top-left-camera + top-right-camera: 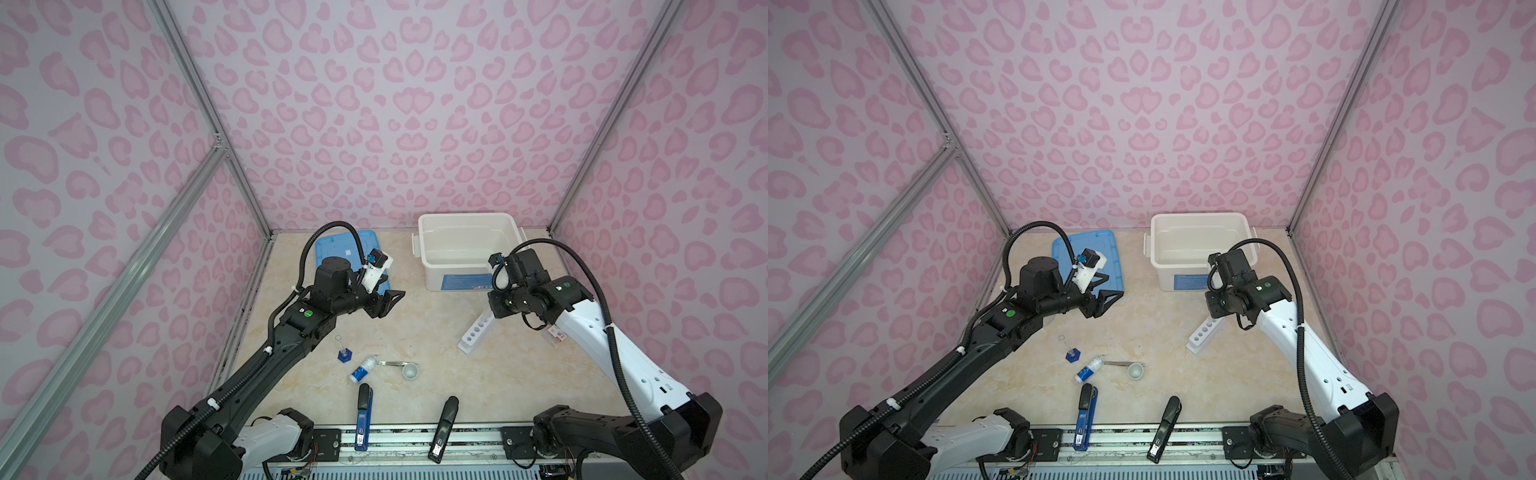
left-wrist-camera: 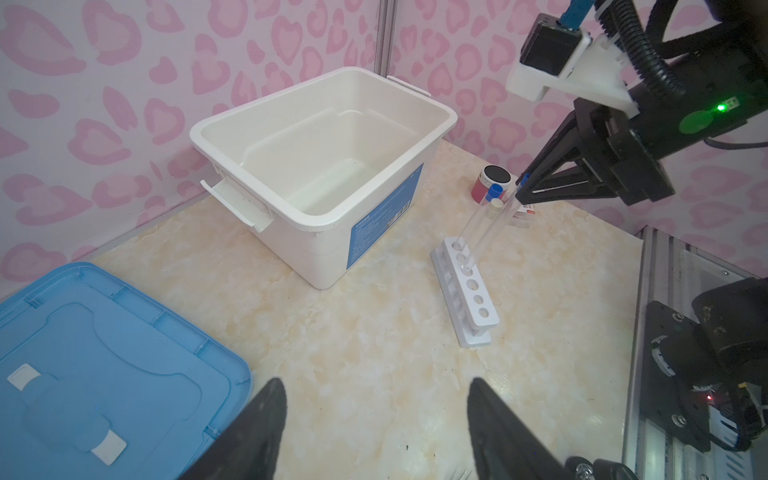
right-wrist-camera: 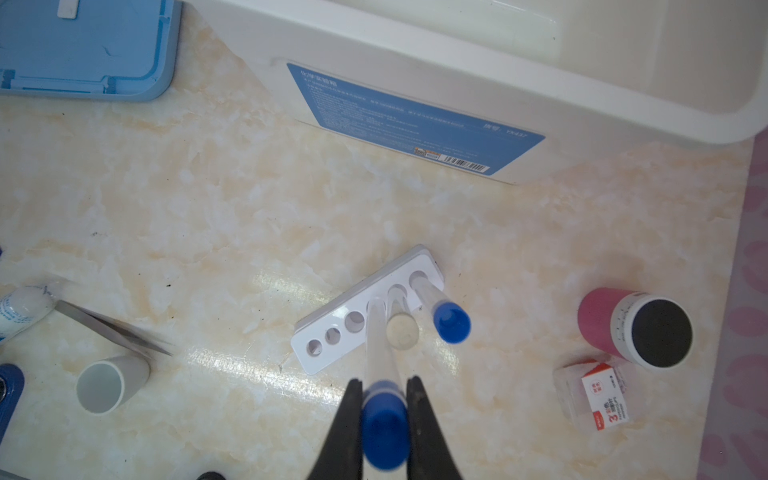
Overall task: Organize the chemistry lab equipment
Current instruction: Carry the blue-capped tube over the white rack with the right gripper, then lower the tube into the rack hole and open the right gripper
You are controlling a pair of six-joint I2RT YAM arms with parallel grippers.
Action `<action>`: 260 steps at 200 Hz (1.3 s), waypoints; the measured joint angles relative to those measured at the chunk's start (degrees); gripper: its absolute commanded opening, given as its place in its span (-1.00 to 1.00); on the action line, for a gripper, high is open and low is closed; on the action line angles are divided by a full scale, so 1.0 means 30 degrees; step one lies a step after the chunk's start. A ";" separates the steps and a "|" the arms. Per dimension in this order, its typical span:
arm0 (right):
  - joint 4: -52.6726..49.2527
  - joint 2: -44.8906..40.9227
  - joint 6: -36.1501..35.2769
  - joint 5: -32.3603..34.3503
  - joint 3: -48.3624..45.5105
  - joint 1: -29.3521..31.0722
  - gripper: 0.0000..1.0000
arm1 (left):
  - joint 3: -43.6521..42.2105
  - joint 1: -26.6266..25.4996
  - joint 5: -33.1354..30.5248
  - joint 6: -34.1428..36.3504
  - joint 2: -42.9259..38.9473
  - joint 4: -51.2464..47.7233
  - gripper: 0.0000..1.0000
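Note:
The white holed rack [image 3: 328, 338] lies on the table near the white bin. My right gripper [image 3: 384, 384] is shut on the cap end of a blue-capped test tube [image 3: 380, 345], whose lower end sits in the rack's third hole. Beside it stand another blue-capped tube [image 3: 451, 322] and a white-capped tube [image 3: 402, 330]. My left gripper [image 2: 376, 384] hangs open and empty over the table by the blue lid. The blue-based cylinder [image 1: 345, 355], white-and-blue bottle [image 1: 363, 370], tweezers [image 1: 395, 363] and tiny white cup [image 1: 410, 371] lie near the table's middle front.
A white bin [image 1: 432, 270] stands at the back, with a blue lid [image 1: 332, 245] flat to its left. A blue stapler-like tool [image 1: 363, 415] and a black one [image 1: 444, 428] lie at the front edge. A pink can [image 3: 602, 316] and a small clear box [image 3: 598, 395] sit right of the rack.

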 measured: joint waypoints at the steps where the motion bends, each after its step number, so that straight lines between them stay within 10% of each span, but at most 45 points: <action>1: 0.0000 0.0000 0.0000 0.0000 -0.0007 0.0000 -0.70 | 0.0000 0.0000 0.0000 0.0000 0.0000 0.0000 0.42; 260: 0.0656 0.1566 -0.0350 -0.0364 -0.0466 0.0058 -0.65 | 0.0000 0.0109 0.0211 0.0335 0.0175 -0.0058 0.40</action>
